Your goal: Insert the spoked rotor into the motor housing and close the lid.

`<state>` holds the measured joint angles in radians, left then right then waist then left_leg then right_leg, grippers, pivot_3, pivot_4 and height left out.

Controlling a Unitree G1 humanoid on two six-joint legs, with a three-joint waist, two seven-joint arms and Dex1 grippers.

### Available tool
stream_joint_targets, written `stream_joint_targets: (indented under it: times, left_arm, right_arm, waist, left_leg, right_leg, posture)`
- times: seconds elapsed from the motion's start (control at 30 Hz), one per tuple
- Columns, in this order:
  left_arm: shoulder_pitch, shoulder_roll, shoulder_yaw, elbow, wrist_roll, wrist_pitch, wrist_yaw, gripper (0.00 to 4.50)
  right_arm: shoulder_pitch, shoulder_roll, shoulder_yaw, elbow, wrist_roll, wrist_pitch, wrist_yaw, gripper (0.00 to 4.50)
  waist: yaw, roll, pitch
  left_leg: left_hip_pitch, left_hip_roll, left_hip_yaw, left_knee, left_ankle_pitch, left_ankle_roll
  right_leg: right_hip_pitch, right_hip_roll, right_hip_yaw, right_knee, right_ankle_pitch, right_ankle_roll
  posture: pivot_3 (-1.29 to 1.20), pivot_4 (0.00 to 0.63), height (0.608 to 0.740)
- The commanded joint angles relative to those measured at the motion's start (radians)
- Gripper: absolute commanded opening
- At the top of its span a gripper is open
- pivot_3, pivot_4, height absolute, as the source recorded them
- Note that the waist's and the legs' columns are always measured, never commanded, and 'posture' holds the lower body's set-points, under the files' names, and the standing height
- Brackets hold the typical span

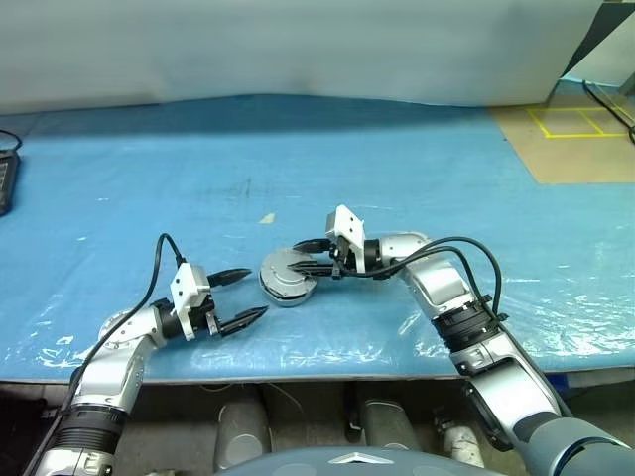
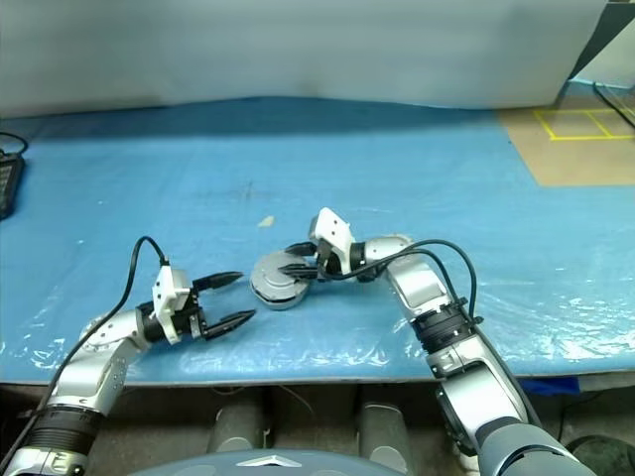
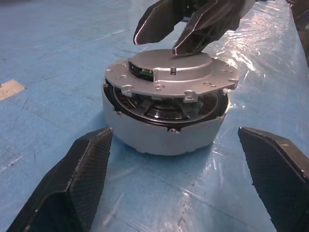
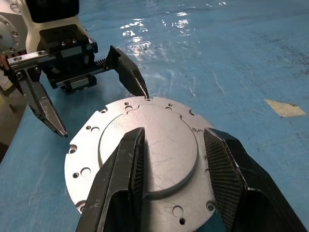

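1. Motor housing (image 3: 164, 133) sits on the blue table cover (image 1: 397, 169), near its front edge.
2. Lid (image 3: 171, 72) lies on top, apparently not fully seated.
3. Right gripper (image 4: 171, 159) hovers over the lid, fingers parted, seemingly gripping nothing.
4. Left gripper (image 1: 243, 296) waits beside the housing, fingers spread wide, empty.

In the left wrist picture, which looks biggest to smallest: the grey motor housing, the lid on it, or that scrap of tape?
1. motor housing and lid: about equally wide, so I won't rank them.
2. tape scrap: clearly smallest, though it lies farther away.
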<state>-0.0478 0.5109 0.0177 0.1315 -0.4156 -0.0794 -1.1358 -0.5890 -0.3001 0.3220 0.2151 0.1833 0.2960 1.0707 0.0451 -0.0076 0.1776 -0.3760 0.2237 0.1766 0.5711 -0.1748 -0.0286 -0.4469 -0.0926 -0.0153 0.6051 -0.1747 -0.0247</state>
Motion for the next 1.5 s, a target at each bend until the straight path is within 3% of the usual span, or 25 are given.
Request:
stream_joint_targets:
  times: [0.03, 0.3, 0.4, 0.53, 0.6, 1.17, 1.37, 1.5]
  left_arm:
    - [-0.019, 0.013, 0.023, -0.001, -0.016, -0.006, -0.020, 4.36]
    - [0.006, 0.009, 0.023, -0.021, -0.014, -0.003, -0.015, 4.36]
    - [0.020, 0.007, 0.022, -0.031, -0.013, -0.005, -0.009, 4.36]
    - [0.028, 0.005, 0.021, -0.036, -0.011, -0.005, -0.005, 4.36]
    - [0.028, 0.004, 0.020, -0.038, -0.012, -0.004, -0.004, 4.36]
    - [0.087, 0.021, 0.036, -0.080, -0.008, -0.002, 0.020, 4.36]
    - [0.105, 0.026, 0.046, -0.090, -0.010, -0.004, 0.031, 4.36]
    - [0.096, 0.022, 0.042, -0.084, -0.008, -0.006, 0.035, 4.36]
  right_arm:
    - [-0.016, 0.003, -0.029, -0.060, 0.029, 0.013, -0.002, 1.96]
    - [-0.018, 0.010, -0.025, -0.088, 0.055, 0.055, 0.016, 1.96]
    - [-0.019, 0.010, -0.023, -0.090, 0.059, 0.061, 0.024, 2.58]
    - [-0.012, 0.014, -0.012, -0.073, 0.030, 0.037, 0.005, 4.01]
    - [-0.006, 0.009, 0.001, -0.072, 0.016, 0.027, 0.005, 4.47]
    - [0.012, 0.047, 0.070, -0.012, -0.036, -0.047, 0.009, 4.47]
    - [0.000, 0.069, 0.070, 0.043, -0.055, -0.087, 0.000, 2.97]
    - [0.002, 0.065, 0.071, 0.043, -0.063, -0.099, -0.002, 2.96]
  waist:
    - [0.000, 0.000, 0.000]
    - [0.000, 0.000, 0.000]
    - [0.001, 0.000, 0.000]
    - [0.002, 0.000, 0.000]
    - [0.002, 0.000, 0.000]
    - [-0.001, 0.000, 0.000]
    - [-0.001, 0.000, 0.000]
    - [-0.002, 0.000, 0.000]
  left_leg:
    - [0.000, 0.000, 0.000, 0.000, 0.000, 0.000]
    - [0.000, 0.000, 0.000, 0.000, -0.001, -0.002]
    - [0.000, 0.001, 0.000, 0.000, -0.001, -0.002]
    - [0.000, 0.001, 0.000, 0.000, -0.001, -0.002]
    - [0.000, 0.001, 0.000, 0.000, -0.001, -0.002]
    - [0.001, 0.001, 0.000, 0.000, -0.001, -0.002]
    - [0.002, 0.001, 0.000, 0.000, -0.002, -0.003]
    - [0.002, 0.001, 0.000, -0.001, -0.002, -0.003]
  right_leg:
    - [0.000, 0.000, 0.000, 0.000, 0.000, 0.000]
    - [0.000, 0.001, 0.000, 0.000, -0.001, -0.002]
    - [0.000, 0.001, 0.000, 0.000, -0.001, -0.002]
    - [0.000, 0.001, 0.000, 0.000, -0.001, -0.002]
    - [0.000, 0.001, 0.000, 0.000, -0.001, -0.002]
    - [0.000, 0.002, 0.001, 0.000, -0.001, -0.002]
    - [0.000, 0.002, 0.001, 0.000, -0.001, -0.002]
    - [0.000, 0.002, 0.002, 0.000, -0.001, -0.002]
  posture:
    - [0.00, 0.150, 0.740]
    - [0.00, 0.150, 0.740]
    - [0.00, 0.150, 0.740]
    - [0.00, 0.150, 0.740]
    - [0.00, 0.150, 0.740]
    - [0.00, 0.150, 0.740]
    - [0.00, 0.150, 0.740]
    - [0.00, 0.150, 0.740]
